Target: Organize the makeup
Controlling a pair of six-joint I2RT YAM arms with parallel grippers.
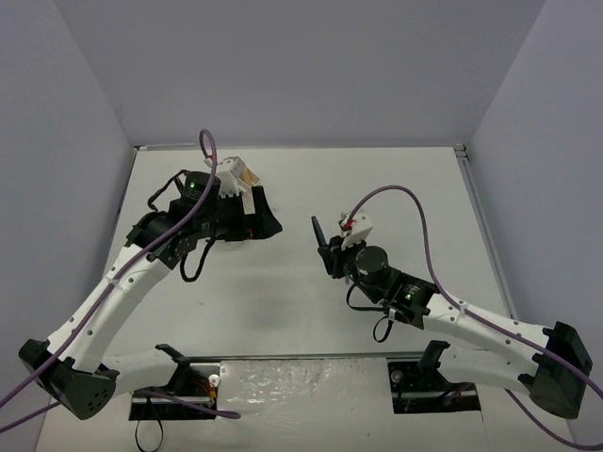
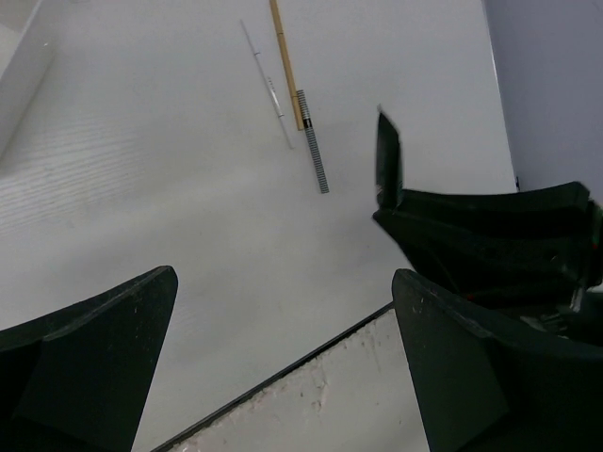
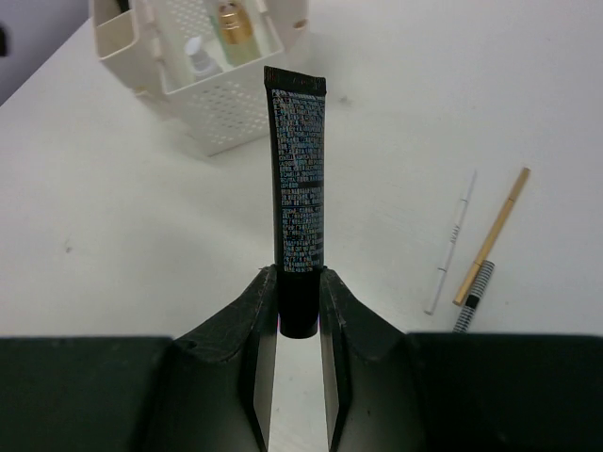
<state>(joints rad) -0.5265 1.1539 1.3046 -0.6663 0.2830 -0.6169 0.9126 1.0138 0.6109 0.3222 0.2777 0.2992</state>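
Tube (image 3: pixel 300 169), black, sits pinched in your right end effector (image 3: pixel 300 301), white box (image 3: pixel 226 122) at its 11 o'clock; your left end effector (image 2: pixel 283 282) is spread wide.

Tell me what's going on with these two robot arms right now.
The arms are sorting makeup. The right gripper is shut on a black tube, holding it by one end. The left gripper is open and empty. A white organizer box holds a gold bottle and a white-capped bottle, while a white stick, a tan pencil and a striped pencil lie loose on the table.
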